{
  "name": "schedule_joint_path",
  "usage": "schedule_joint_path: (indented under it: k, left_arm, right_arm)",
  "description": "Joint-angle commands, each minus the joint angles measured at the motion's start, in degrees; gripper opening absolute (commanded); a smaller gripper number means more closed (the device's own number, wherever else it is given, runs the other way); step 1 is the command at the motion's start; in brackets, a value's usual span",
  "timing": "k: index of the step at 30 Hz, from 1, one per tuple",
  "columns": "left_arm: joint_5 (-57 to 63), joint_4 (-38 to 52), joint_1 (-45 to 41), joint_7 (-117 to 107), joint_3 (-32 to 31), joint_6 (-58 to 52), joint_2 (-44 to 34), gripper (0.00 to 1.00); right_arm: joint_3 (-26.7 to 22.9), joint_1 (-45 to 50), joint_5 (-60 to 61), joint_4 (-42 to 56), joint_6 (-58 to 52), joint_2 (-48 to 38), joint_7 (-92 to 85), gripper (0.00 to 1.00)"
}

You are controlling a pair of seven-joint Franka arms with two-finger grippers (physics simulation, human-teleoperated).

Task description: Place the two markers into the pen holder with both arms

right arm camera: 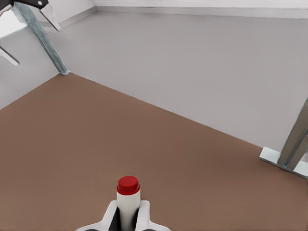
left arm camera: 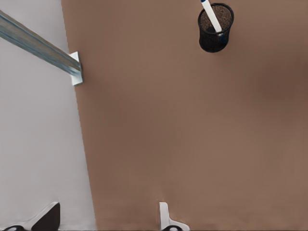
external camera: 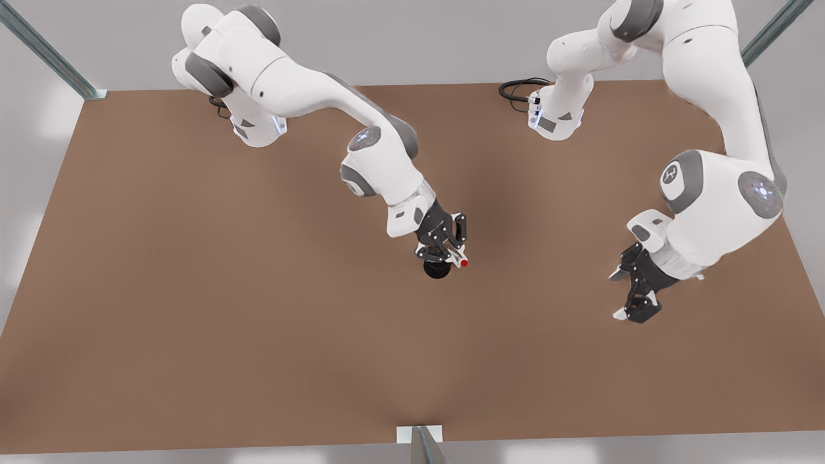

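Brown matte tabletop [external camera: 193, 290] fills my front view, grey floor and metal frame posts [external camera: 45, 48] around it. My right gripper [external camera: 445, 248], near centre, clenches the red-capped white marker [right arm camera: 128, 199] over the black round mesh pen holder [left arm camera: 215, 28], where a white-barrelled marker [left arm camera: 211, 17] leans. My left gripper [external camera: 635, 293] hangs released at four o'clock.

table [external camera: 193, 322]: brown, matte | floor [right arm camera: 202, 57]: pale grey | frame posts [left arm camera: 38, 45]: metal, at table edges
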Motion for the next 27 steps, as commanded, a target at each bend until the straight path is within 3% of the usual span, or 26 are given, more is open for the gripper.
schedule_joint_path:
  k: [1,3,5,18,27]
  left_arm:
    - [10.1,1.1,-0.2,-83.4,1.1,-23.0,-2.2,1.0]
    - [-4.5,-4.2,-14.0,-83.4,23.7,-21.6,-10.1,1.0]
    - [-4.5,-10.4,-13.5,-83.5,24.5,-18.4,-15.0,1.0]
    - [-1.5,-7.7,-14.6,-83.8,24.3,-17.3,-10.3,1.0]
    - [-1.5,-7.7,-14.7,-83.8,24.3,-17.3,-9.4,1.0]
  right_arm:
    - [-0.4,0.0,-7.6,-0.4,6.2,0.7,18.0,0.21]
    - [-1.8,0.4,-8.7,-3.1,11.6,1.6,17.9,0.21]
    - [-2.0,0.3,-11.2,-3.2,11.9,2.3,18.0,0.21]
    - [-3.3,-0.5,-18.0,-12.5,19.0,2.0,17.9,0.21]
    - [-4.1,2.0,-20.1,-12.1,18.9,2.8,18.1,0.21]
